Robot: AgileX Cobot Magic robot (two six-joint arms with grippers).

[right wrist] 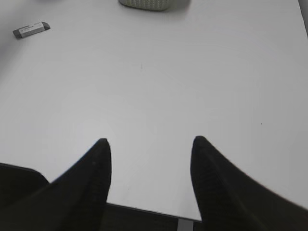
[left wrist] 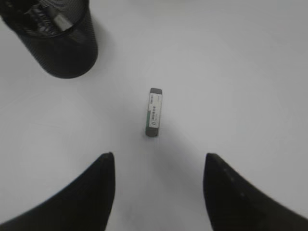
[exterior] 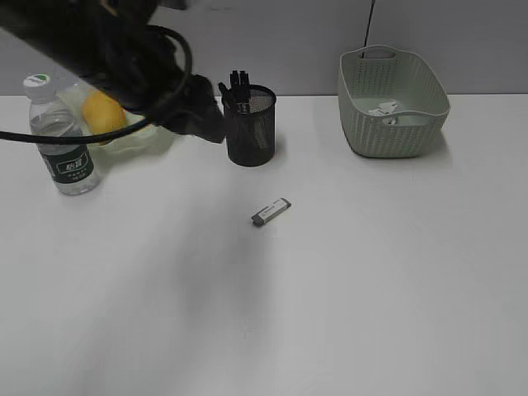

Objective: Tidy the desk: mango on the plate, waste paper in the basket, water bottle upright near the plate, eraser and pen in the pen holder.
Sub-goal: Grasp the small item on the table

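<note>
The eraser [exterior: 271, 212] lay flat on the desk [exterior: 371, 272], its long axis slanting from near-left up to far-right in the exterior view — a small grey bar in a white printed sleeve, just in front of the pen holder [exterior: 250, 125]. The left gripper [left wrist: 159, 166] hung spread above it, holding nothing; the right gripper [right wrist: 150, 147] was also spread and empty, well apart from it.
</note>
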